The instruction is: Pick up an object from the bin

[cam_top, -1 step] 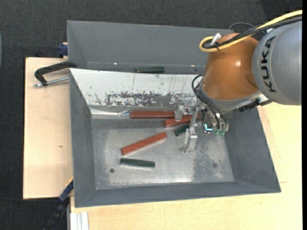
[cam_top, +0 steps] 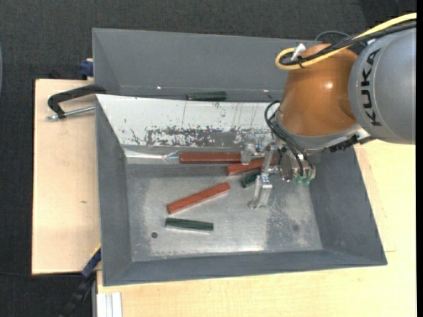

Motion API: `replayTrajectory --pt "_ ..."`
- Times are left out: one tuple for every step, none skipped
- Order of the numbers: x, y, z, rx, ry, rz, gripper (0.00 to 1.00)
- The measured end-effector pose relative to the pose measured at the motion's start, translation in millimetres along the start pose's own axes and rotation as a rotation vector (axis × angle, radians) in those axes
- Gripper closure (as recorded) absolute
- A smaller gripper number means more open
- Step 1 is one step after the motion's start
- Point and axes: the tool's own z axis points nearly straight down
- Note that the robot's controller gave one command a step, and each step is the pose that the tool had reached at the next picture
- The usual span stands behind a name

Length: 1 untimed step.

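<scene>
My gripper (cam_top: pixel 260 191) hangs low over the bin's floor, right of centre, under the orange wrist cover. Just to its left a short red-brown bar (cam_top: pixel 239 169) lies partly under the gripper's metal parts. A small dark green piece (cam_top: pixel 249 179) lies close against that bar. A longer red-brown bar (cam_top: pixel 198 198) lies slanted on the floor further left. I see nothing held in the gripper.
Another long red-brown bar (cam_top: pixel 208 156) lies along the foot of the back wall. A dark green stick (cam_top: pixel 189 224) rests near the front left, with a small dark speck (cam_top: pixel 154 236) beside it. The arm's orange cover hides the bin's back right corner.
</scene>
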Motion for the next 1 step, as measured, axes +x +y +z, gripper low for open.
replayTrajectory --pt "-26.2 52.9 74.9 0.0 -0.005 -0.071 0.0"
